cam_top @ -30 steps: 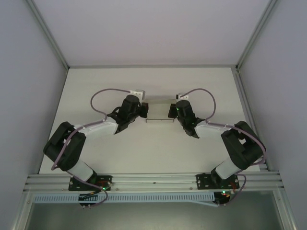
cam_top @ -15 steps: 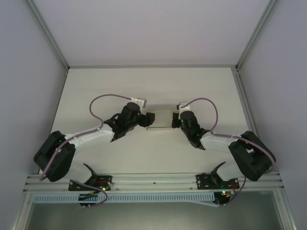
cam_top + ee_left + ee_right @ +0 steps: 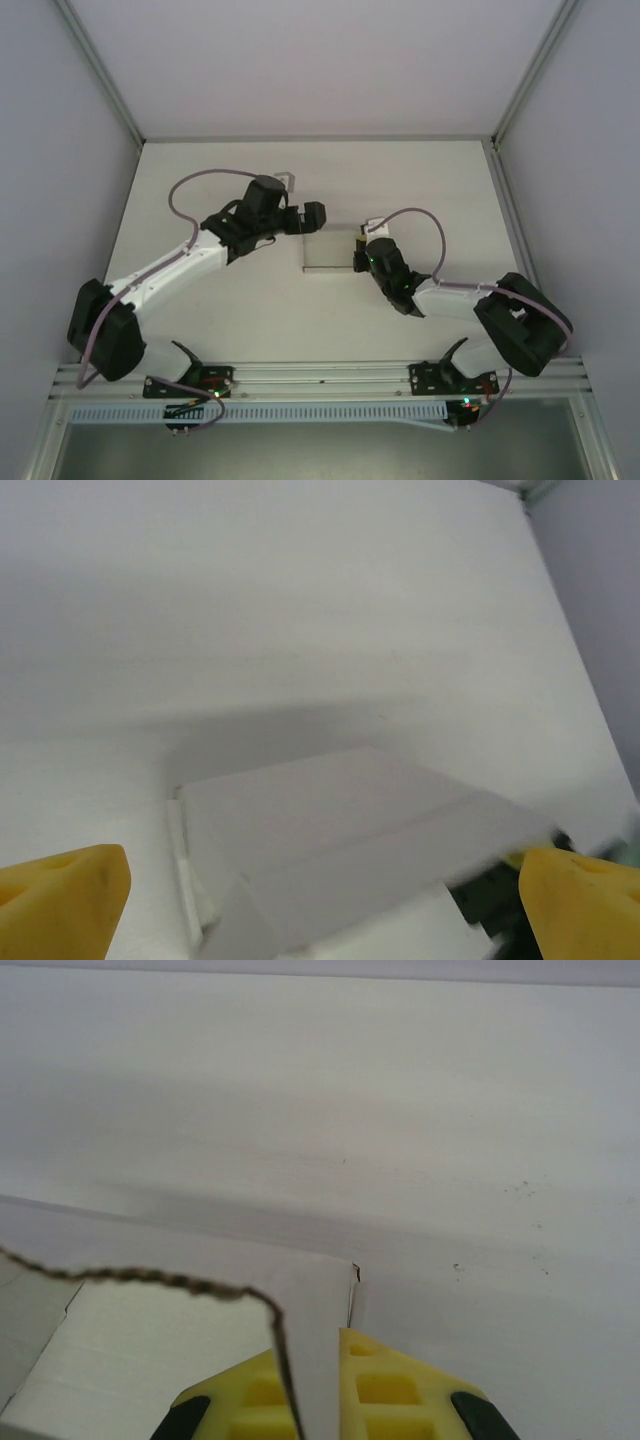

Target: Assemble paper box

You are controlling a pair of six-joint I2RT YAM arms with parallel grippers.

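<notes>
The paper box [image 3: 328, 252] is a small white cardboard shape lying at the table's middle, partly folded, with a raised wall on its right side. My right gripper [image 3: 358, 254] is shut on that right wall. In the right wrist view its yellow fingers [image 3: 395, 1390] pinch the thin upright panel of the paper box [image 3: 322, 1320]. My left gripper [image 3: 317, 217] hangs open just behind the box's left end and holds nothing. From the left wrist, the paper box [image 3: 340, 830] lies below and between the wide-spread yellow fingertips [image 3: 65, 898] of the left gripper [image 3: 320, 905].
The white table [image 3: 250, 300] is closed in by grey side walls and a back wall with aluminium corner posts [image 3: 100, 70]. A metal rail [image 3: 320, 378] carrying both arm bases runs along the near edge.
My left gripper has opened, let go of the box's left end and risen. The right gripper, still clamped, has brought the box slightly nearer.
</notes>
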